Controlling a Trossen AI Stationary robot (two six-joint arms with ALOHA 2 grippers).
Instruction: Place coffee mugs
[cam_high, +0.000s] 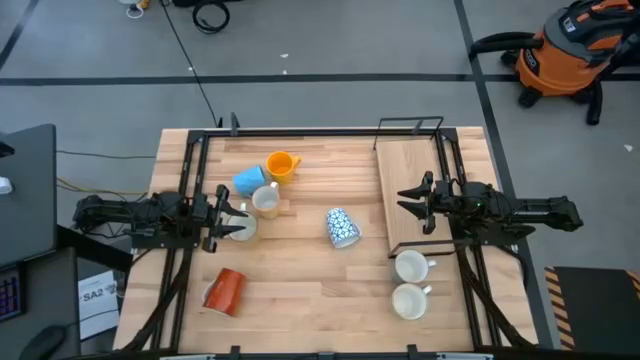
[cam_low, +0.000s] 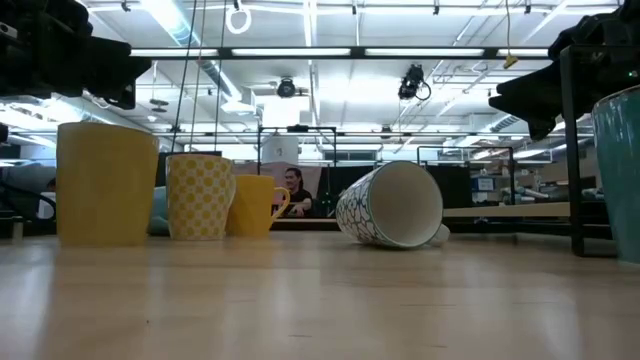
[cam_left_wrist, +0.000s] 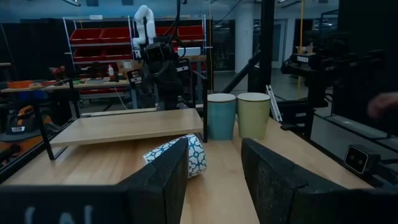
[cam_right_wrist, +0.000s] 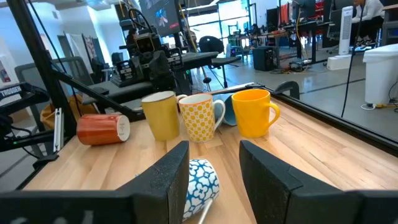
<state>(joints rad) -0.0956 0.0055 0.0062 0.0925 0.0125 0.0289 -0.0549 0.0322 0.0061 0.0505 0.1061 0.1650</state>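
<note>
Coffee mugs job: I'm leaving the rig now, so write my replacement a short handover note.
Left gripper: open, empty, by the left mug cluster.
Right gripper: open, empty, over the raised wooden board.
Mugs: light blue mug, yellow mug and two pale mugs grouped at left; red-orange mug on its side near the front left; patterned mug on its side mid-table; a teal mug and a pale yellow mug upright in front of the board.
Done: nothing on the board.
Left: every mug probably still needs placing.
</note>
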